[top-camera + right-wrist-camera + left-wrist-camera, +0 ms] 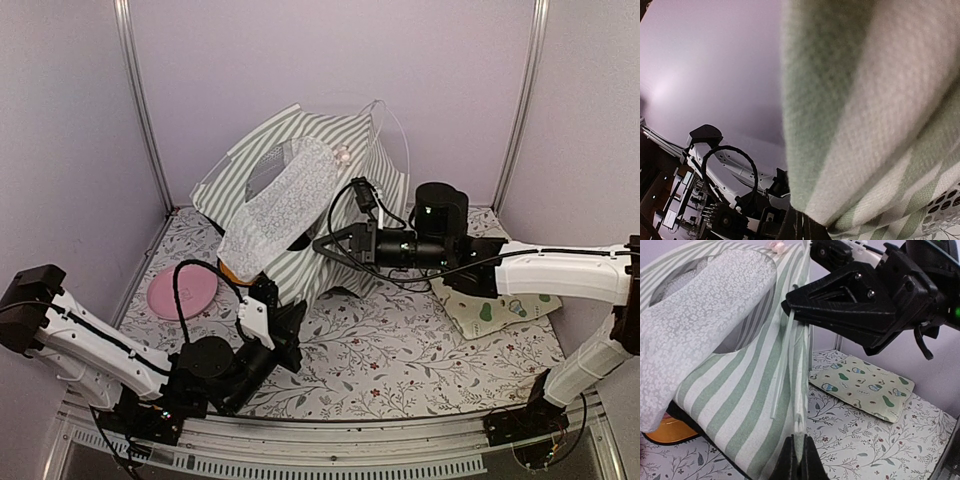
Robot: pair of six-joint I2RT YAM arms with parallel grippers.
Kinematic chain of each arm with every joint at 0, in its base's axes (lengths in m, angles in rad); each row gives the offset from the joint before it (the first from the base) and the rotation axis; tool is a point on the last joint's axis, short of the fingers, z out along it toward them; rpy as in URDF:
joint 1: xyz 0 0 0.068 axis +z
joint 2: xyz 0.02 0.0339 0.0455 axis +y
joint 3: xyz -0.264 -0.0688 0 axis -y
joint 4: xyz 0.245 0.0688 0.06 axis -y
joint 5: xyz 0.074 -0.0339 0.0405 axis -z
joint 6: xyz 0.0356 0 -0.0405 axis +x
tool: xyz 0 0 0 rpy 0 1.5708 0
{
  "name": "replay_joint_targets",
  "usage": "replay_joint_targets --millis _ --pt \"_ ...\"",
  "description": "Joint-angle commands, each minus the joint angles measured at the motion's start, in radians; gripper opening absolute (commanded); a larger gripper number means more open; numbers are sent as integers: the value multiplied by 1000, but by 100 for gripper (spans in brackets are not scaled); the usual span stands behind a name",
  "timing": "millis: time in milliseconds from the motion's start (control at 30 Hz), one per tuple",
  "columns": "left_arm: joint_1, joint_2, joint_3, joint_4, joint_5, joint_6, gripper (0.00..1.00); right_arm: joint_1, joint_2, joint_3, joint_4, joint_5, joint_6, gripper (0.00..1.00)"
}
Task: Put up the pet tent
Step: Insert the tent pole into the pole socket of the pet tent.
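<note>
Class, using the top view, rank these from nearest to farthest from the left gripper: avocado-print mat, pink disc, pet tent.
1. pet tent: pinched by the left gripper, directly ahead.
2. pink disc: on its left.
3. avocado-print mat: far right.

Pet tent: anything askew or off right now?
Yes. The pet tent sits lopsided and crumpled; its lace curtain droops over the opening, and a thin white pole bows clear of the fabric at the top.

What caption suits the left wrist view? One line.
The left gripper and right gripper pinch the pet tent, mat behind.
</note>
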Motion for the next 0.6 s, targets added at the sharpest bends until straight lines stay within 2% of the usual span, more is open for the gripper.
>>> replay_joint_targets --millis 0,567 --pt "-46 17 -62 -162 39 -14 0 -132 -95 25 238 227 20 0" --pt "-44 12 -68 -161 36 -22 0 -137 -111 -2 235 214 26 0"
